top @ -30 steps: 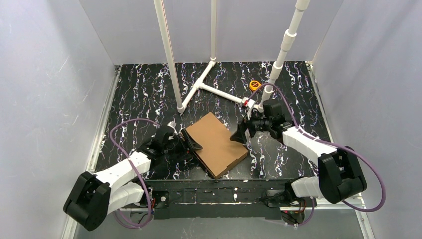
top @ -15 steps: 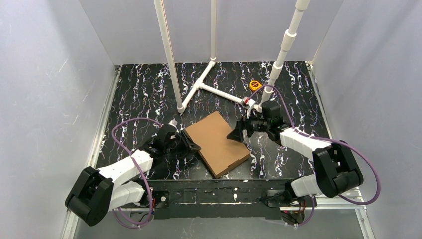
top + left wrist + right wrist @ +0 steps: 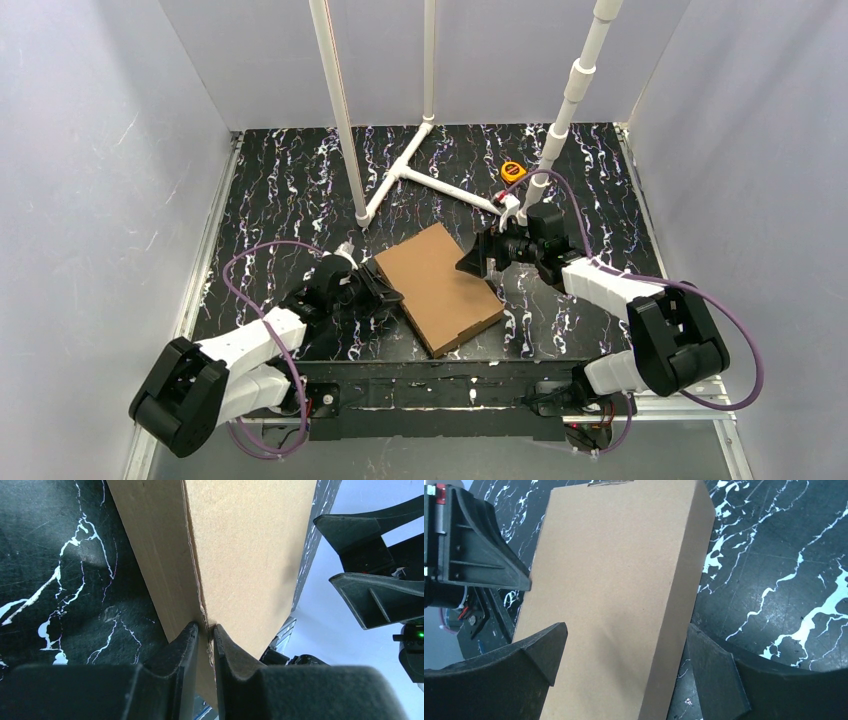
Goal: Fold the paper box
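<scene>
Closed paper box (image 3: 440,285) on table (image 3: 280,190), frame centre. My left hand (image 3: 206,630) pinched on its left edge; right hand (image 3: 624,630) apart, straddling opposite end. Judgement: pinch deep, lift slowly, brace base with right hand.

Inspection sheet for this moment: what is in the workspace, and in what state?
Surface: black, white-veined table.
Job's things: paper box, flat brown cardboard, lying askew mid-table.
Clutter: small orange round object at the back; white pipe frame.
Grippers: left gripper pinched on the box's left edge; right gripper open, at its right side.
Cables: purple cables loop off both arms.
Surroundings: plain pale walls.
</scene>
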You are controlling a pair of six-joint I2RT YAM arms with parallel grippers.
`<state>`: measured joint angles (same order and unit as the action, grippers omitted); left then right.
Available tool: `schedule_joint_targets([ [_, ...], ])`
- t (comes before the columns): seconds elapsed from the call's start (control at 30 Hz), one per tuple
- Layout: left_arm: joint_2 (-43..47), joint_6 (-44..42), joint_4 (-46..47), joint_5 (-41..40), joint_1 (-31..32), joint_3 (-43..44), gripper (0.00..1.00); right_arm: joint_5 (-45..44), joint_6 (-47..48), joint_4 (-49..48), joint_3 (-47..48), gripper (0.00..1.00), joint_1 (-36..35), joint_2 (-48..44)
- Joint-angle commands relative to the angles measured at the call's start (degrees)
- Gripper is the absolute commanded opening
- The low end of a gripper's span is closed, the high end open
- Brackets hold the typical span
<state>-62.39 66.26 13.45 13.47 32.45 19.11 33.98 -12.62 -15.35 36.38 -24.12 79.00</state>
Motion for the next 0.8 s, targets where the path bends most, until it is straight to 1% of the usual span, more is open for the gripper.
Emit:
schedule_joint_targets([
  [0.0,-1.9,-1.5,-2.7,-2.7,0.2,-1.9,0.14,-2.7,-3.1,-3.8,-1.7,0.98,-0.1,0.9],
  [0.17,-2.1,-1.4,-1.6,-2.2,0.2,-2.0,0.14,-2.8,-1.3,-2.8,-1.6,0.98,-2.2,2.7],
  [0.33,-1.9,-1.1,-1.2,-2.1,0.2,-1.9,0.18,-0.5,-0.3,-2.9,-1.1,0.88,-3.4,1.7],
  [0.5,-3.6,-1.6,-0.6,-0.6,0.2,-0.2,0.21,3.0,0.1,-2.9,0.2,0.74,-3.4,-1.1],
  [0.63,-6.6,-2.6,-0.3,0.6,0.2,2.9,0.21,4.1,2.5,2.1,4.1,0.68,-3.5,-1.6],
  [0.77,-11.2,-3.4,0.1,1.6,0.2,7.5,0.21,3.2,5.9,7.9,8.4,0.64,-3.9,-1.5],
])
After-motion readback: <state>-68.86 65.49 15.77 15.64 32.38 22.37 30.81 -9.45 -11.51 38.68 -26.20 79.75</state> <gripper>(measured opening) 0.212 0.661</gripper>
